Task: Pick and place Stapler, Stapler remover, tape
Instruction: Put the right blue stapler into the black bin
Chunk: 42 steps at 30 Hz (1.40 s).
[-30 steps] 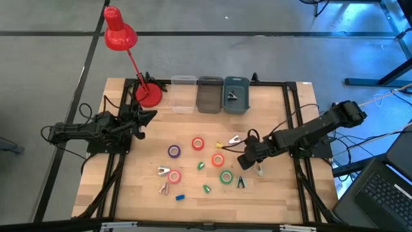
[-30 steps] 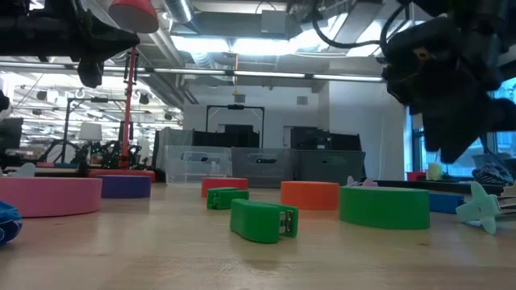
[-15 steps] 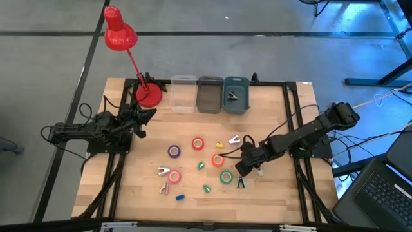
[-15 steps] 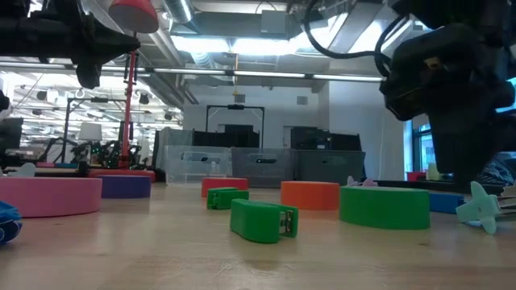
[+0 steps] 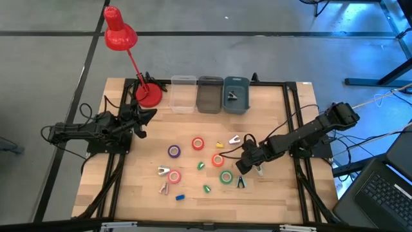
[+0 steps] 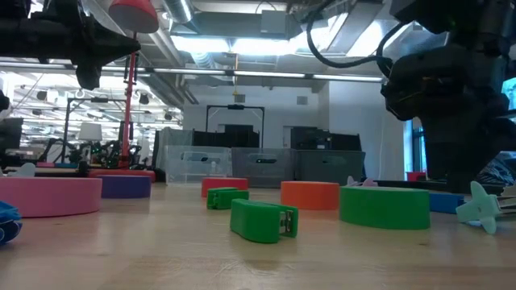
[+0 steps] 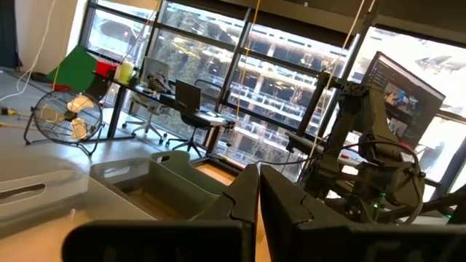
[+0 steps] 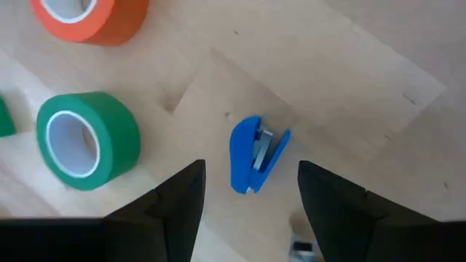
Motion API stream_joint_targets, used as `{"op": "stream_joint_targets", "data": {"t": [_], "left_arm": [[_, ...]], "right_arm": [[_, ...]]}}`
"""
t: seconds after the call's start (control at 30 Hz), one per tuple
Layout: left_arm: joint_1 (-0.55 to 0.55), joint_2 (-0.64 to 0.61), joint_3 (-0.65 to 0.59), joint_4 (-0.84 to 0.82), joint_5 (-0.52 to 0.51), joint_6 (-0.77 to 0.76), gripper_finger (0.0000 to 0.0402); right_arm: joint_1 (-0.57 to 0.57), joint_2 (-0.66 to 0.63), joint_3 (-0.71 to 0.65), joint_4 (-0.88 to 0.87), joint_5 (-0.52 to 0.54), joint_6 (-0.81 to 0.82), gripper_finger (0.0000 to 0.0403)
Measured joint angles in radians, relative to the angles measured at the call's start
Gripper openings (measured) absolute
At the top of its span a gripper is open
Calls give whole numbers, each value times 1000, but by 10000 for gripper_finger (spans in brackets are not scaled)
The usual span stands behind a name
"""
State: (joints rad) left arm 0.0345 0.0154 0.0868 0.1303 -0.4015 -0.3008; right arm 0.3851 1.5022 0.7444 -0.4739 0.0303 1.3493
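At the desk's (image 5: 129, 193) left edge, the left arm waits beside the base of a red lamp (image 5: 120, 33); its left hand (image 5: 139, 120) is shut, the two fingers (image 7: 244, 200) pressed together in the left wrist view, holding nothing.

Along the far edge stand three bins side by side: clear (image 5: 183, 94), grey (image 5: 210, 94), blue-grey (image 5: 236, 95). Something small and grey lies in the blue-grey one; it cannot be identified from the high view.

Desk centre, tape rolls lie flat and apart from each other:
- pink roll (image 5: 174, 176), nearest the front left; a grey metal piece (image 5: 163, 171) just beside it
- purple roll (image 5: 174, 151)
- red roll (image 5: 197, 144)
- orange roll (image 5: 217, 160)
- green roll (image 5: 225, 176)

Small staplers are scattered among them: a blue one (image 5: 180, 196) near the front, green ones (image 5: 206, 189) between the rolls, a yellow one (image 5: 219, 145) beside the red roll.

Right of the green roll lies another small blue stapler (image 8: 254, 155), on its side, metal showing in its mouth. The right hand (image 5: 243, 169) hangs directly over it, fingers (image 8: 175, 200) spread wide to either side of the stapler and not touching it. In the low view this hand is a dark mass (image 6: 451, 89) behind the green roll.
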Motion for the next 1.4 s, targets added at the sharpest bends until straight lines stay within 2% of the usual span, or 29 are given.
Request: {"op": "stream_joint_targets", "data": {"t": [0.37,0.47,0.67,0.9,1.13,1.4], "left_arm": [[0,0,0,-1,0,0,8],[0,0,0,-9,0,0,8],[0,0,0,-38,-1,-1,8],[0,0,0,-38,-1,-2,8],[0,0,0,-37,-1,-3,8],[0,0,0,-37,-1,-2,8]], "right_arm": [[0,109,7,38,-14,-19,213],[0,99,3,24,1,-9,178],[0,89,0,33,18,0,47],[0,80,12,16,19,-24,49],[-60,24,146,-41,21,-206,49],[-294,16,406,-82,-7,-664,49]]}}
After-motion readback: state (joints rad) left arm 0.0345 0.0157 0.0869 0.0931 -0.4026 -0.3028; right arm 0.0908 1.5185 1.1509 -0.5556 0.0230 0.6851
